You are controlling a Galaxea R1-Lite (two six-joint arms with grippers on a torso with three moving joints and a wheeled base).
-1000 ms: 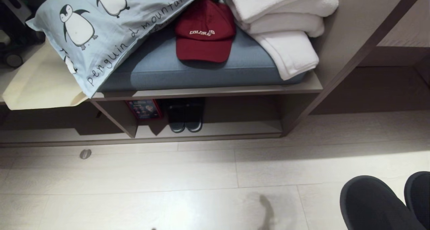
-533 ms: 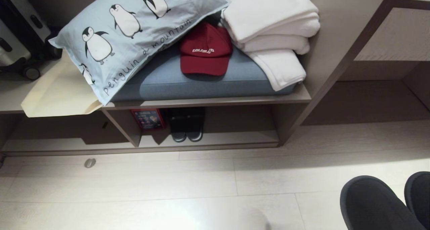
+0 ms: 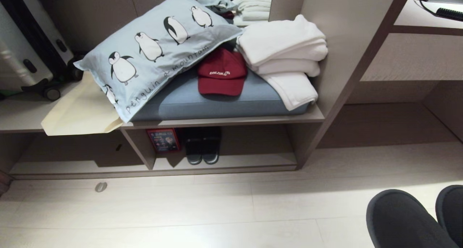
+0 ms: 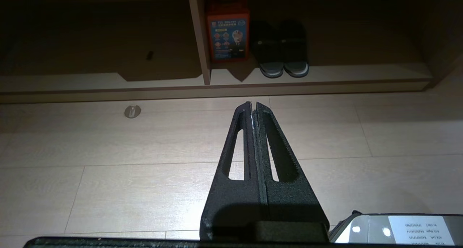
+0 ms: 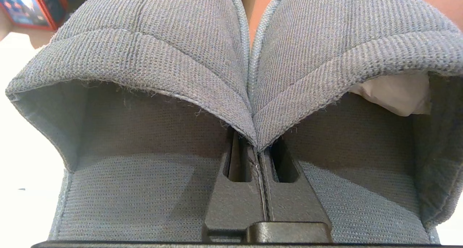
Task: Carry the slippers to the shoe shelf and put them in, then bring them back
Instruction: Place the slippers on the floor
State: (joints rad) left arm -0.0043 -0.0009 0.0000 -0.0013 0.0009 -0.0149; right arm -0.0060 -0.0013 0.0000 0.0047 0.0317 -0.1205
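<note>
Gripper on the left (image 4: 252, 105) hangs with nothing in it, its two black fingers pressed flat together, pointing out over the pale floor (image 3: 217, 211) toward the shoe shelf (image 3: 224, 164). In that low cubby a red-framed box (image 3: 163, 139) stands by the divider, and just beside it a black pair (image 3: 202, 148) sits heels outward; open board lies further along. The right gripper (image 5: 258, 148) is clenched on the slippers (image 5: 249, 78), pinching the two inner edges of their grey-blue toe bands together, so the pair rides side by side ahead of it. In the head view their rounded toes show at the lower right corner (image 3: 401, 219), well apart from the shelf. Judging by this, the slippers' long axis already runs toward the cubby opening, which lies ahead and to the robot's left; the right arm carries low and level.
</note>
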